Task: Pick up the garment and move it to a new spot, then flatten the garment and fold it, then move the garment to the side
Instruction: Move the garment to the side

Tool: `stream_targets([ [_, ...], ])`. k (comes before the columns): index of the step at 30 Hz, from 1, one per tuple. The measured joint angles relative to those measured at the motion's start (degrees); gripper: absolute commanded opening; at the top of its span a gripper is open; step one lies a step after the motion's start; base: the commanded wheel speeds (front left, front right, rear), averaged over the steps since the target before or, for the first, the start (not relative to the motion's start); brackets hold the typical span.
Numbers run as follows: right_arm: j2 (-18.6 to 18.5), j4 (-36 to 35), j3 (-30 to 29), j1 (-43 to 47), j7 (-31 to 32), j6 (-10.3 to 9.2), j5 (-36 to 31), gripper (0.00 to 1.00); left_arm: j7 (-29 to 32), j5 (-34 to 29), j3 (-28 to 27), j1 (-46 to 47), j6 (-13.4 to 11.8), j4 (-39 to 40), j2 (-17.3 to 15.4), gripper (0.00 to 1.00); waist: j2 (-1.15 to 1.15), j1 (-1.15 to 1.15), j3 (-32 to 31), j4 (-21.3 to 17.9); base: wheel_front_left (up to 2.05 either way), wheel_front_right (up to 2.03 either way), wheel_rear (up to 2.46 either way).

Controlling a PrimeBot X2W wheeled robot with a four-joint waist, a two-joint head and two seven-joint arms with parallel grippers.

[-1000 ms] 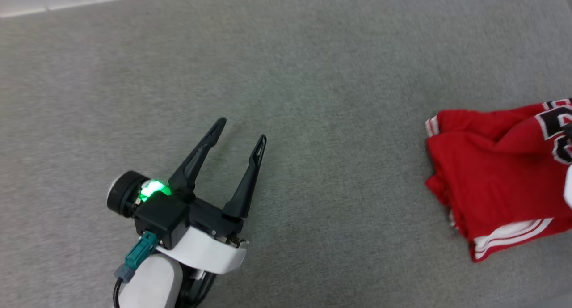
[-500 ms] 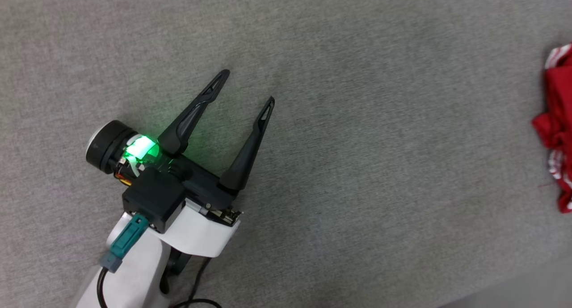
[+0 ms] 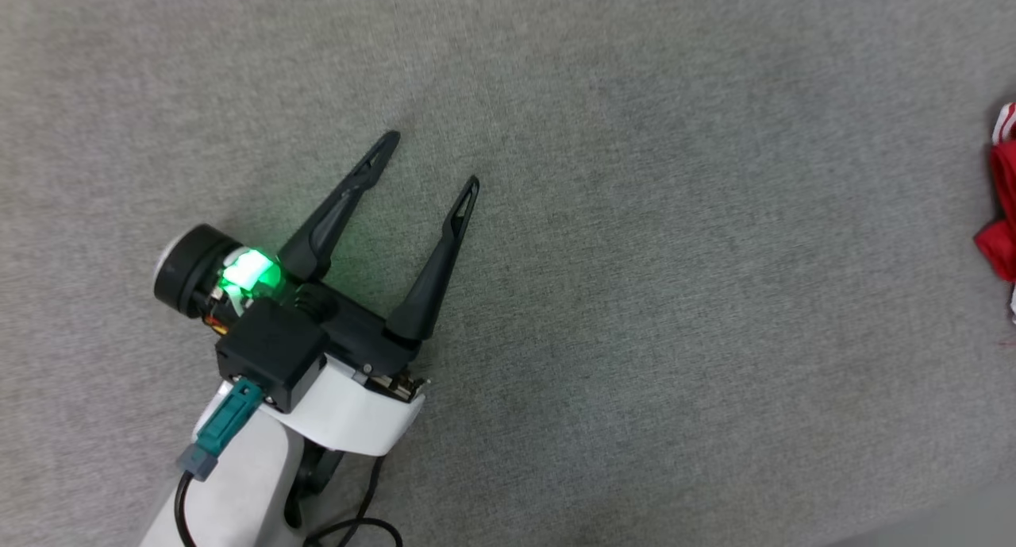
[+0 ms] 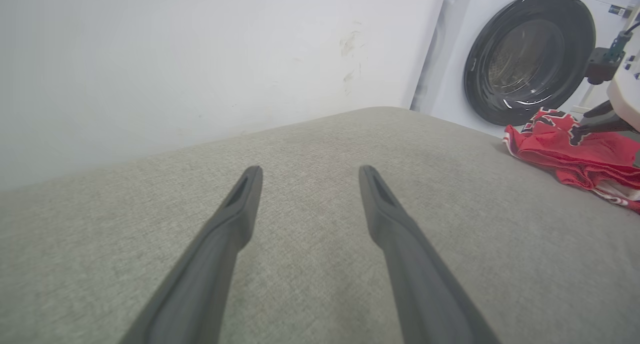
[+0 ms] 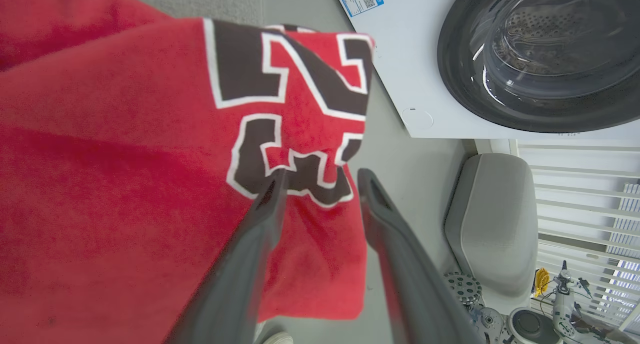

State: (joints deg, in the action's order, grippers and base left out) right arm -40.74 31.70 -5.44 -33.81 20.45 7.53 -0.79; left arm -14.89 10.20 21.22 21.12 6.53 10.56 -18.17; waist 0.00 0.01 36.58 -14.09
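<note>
Grey cushioned surface [image 4: 450, 209] bears the garment [image 4: 560, 147] before a washing machine [image 4: 530, 59].

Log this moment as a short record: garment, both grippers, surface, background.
garment: red, bunched, black white-outlined print showing, on the right part of the surface
left gripper: open, empty, over bare surface, apart from the garment
right gripper: open, fingers over the print; contact cannot be told
surface: grey fabric
background: front-loading washing machine beyond the garment
</note>
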Motion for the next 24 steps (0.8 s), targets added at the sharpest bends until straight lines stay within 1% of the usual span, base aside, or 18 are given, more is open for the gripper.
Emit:
stream_targets([
  [3,0.1,-1.9,0.6,-0.2,0.3,0.0,-0.8,1.0,0.0,0.7,-0.4,-1.2,-0.3,-1.2,0.7,1.0,0.0,0.0,-2.2,0.2,0.0,0.0,0.0],
  [6,-0.1,-4.9,1.2,-0.3,0.8,0.0,-0.2,1.0,-0.1,1.8,-1.7,-2.3,-0.5,-1.8,1.9,1.0,0.0,0.0,-5.0,0.5,0.0,0.0,0.0],
  [10,0.3,-10.9,1.9,0.0,1.0,0.0,2.6,1.0,-0.1,2.7,-4.5,-5.1,-0.7,-2.6,3.3,1.0,0.0,0.0,-9.6,1.1,0.0,0.0,0.0],
  [13,1.7,-16.4,1.8,1.7,0.7,0.0,4.7,1.0,-0.2,3.1,-6.9,-7.5,-1.0,-2.8,4.5,1.0,0.0,-0.01,-13.2,2.0,0.0,0.0,0.0],
  [16,5.1,-22.7,0.5,4.2,0.1,-0.01,6.8,1.0,-0.2,3.3,-9.4,-9.8,-1.0,-2.9,5.6,1.0,0.0,-0.01,-16.6,3.2,0.0,0.0,0.0],
  [22,14.0,-35.1,-1.9,11.6,-2.6,0.0,9.4,1.0,-0.2,3.2,-13.8,-14.5,-1.0,-3.6,7.3,1.0,0.0,-0.02,-22.7,6.5,0.0,0.0,0.0],
  [24,17.7,-38.4,-2.7,14.2,-3.9,-0.02,9.9,1.0,-0.2,3.1,-14.7,-15.9,-1.0,-4.1,7.9,1.0,0.0,-0.02,-24.4,7.8,0.0,0.0,0.0],
])
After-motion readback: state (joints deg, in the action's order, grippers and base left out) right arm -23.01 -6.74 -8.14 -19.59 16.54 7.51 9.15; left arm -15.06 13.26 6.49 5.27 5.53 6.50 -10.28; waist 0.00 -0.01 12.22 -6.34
